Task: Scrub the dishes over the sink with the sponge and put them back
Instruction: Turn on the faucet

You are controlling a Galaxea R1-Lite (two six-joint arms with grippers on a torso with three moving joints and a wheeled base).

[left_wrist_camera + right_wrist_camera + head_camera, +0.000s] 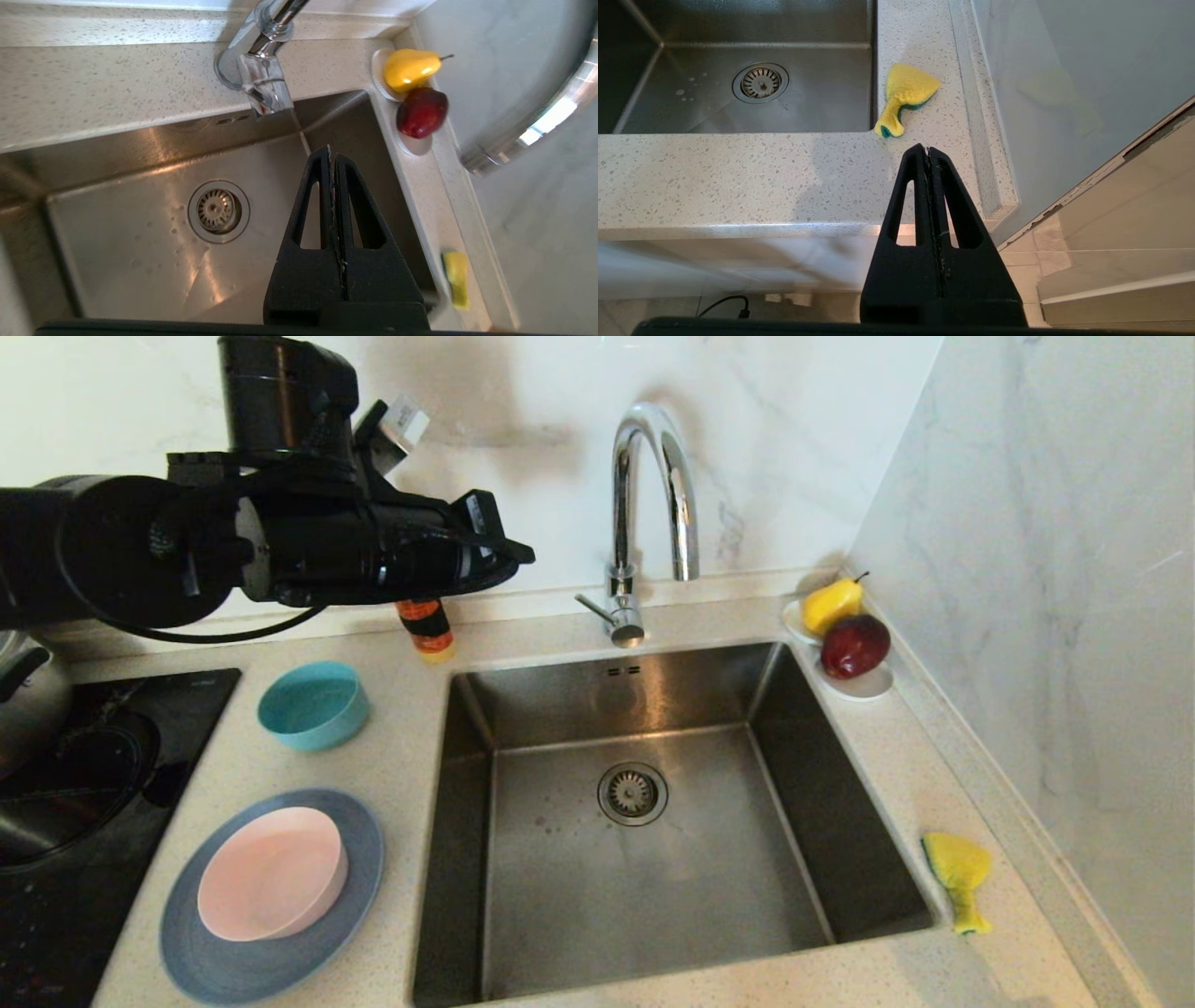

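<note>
A teal bowl [313, 705] stands on the counter left of the sink [560, 915]. Nearer the front, a pale pink bowl [271, 873] sits on the slate-blue plate [233, 971]. The yellow sponge [960, 877] with its green side lies crumpled on the counter right of the sink, and also shows as the sponge [457, 277] and the sponge [906, 93] in the wrist views. My left gripper [518, 553] hangs high above the counter, left of the tap [653, 495], shut and empty; the left gripper [331, 151] points over the basin. My right gripper [927, 150] is shut and empty, off the counter's front edge.
A white saucer [864, 686] with a yellow pear [831, 604] and a red apple [854, 646] sits at the sink's back right corner. An orange and black bottle [425, 627] stands behind the left arm. A black hob [103, 784] with a pot lies at the left. A marble wall closes the right side.
</note>
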